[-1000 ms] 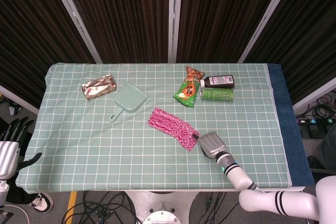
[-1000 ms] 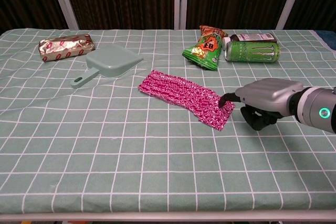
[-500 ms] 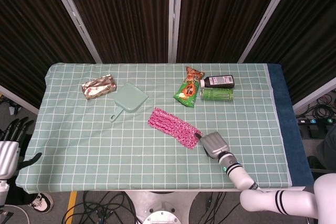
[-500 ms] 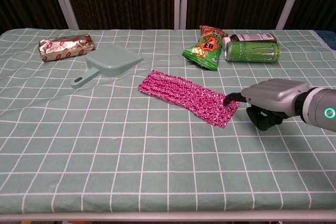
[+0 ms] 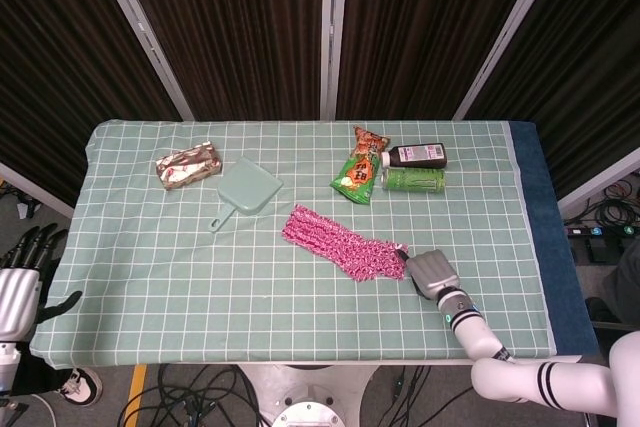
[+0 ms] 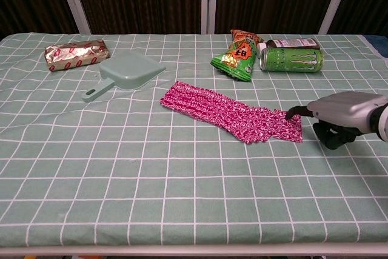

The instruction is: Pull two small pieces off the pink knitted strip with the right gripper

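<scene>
The pink knitted strip (image 5: 335, 242) (image 6: 224, 112) lies flat on the green checked cloth, running diagonally from the middle toward the right. My right hand (image 5: 432, 273) (image 6: 347, 113) sits low on the cloth at the strip's right end. A dark fingertip presses on a separate pink piece at that end, and the piece reaches out toward the hand. My left hand (image 5: 20, 277) hangs beside the table's left edge, higher than the tabletop, fingers apart and holding nothing. It shows in the head view only.
A pale green dustpan (image 5: 247, 190) (image 6: 127, 71) lies left of the strip, and a foil-wrapped packet (image 5: 187, 164) (image 6: 76, 54) sits at the far left. Behind the strip are a snack bag (image 5: 358, 175) (image 6: 237, 53), a green can (image 5: 412, 179) (image 6: 291, 59) and a dark bottle (image 5: 415, 156) (image 6: 294, 43).
My right hand has moved right along the cloth, sliding a separate pink piece off the strip's right end. The pink pieces are now spread further to the right; the strip's left end stays put.
</scene>
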`<state>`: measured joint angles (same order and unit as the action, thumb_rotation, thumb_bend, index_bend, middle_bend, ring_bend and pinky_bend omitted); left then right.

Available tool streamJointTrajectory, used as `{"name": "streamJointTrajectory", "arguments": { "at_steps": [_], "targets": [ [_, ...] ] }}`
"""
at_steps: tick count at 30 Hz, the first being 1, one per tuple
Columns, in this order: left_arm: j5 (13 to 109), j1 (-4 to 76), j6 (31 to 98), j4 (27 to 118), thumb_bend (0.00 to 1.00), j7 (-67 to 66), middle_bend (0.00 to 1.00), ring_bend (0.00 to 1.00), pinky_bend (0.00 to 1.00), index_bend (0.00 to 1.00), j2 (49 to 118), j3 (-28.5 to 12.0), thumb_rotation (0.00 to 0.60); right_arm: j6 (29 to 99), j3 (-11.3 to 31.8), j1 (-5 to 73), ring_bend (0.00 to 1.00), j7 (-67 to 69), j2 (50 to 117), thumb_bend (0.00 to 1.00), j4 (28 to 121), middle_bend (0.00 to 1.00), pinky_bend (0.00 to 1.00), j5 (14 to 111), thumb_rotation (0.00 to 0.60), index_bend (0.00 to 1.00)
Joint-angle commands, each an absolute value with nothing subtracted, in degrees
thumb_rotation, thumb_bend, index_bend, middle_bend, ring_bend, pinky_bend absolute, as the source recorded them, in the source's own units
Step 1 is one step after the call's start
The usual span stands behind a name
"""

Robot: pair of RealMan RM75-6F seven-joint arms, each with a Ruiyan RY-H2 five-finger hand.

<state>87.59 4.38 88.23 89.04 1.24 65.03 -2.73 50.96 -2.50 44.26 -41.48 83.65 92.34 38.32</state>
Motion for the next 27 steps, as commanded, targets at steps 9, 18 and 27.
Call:
{"name": "streamJointTrajectory", "arguments": {
  "at_steps": [9, 18, 27],
  "targets": [
    [87.8, 4.4, 88.2, 89.2, 0.14, 0.8, 0.07, 0.04, 0.23, 0.11, 65.1, -2.6, 0.600, 51.4, -4.3, 42.9, 0.89, -39.3, 80.3, 1.00, 92.2, 0.90, 0.80, 37.8, 0.600, 0.14],
    [87.9, 4.5, 88.1, 89.4, 0.14, 0.5, 0.07, 0.04, 0.23, 0.11, 65.1, -2.6, 0.600, 52.1, -4.7, 41.5, 0.89, -36.5, 77.6, 1.00, 92.8, 0.90, 0.80, 38.9, 0.600, 0.15],
    [88.0, 4.7, 88.6, 90.4, 0.14, -0.4, 0.07, 0.04, 0.23, 0.11, 64.7, -3.1, 0.600, 54.6, -1.5, 41.7, 0.89, -33.1, 78.0, 1.00, 96.3, 0.90, 0.80, 50.3, 0.600, 0.13]
  ]
}}
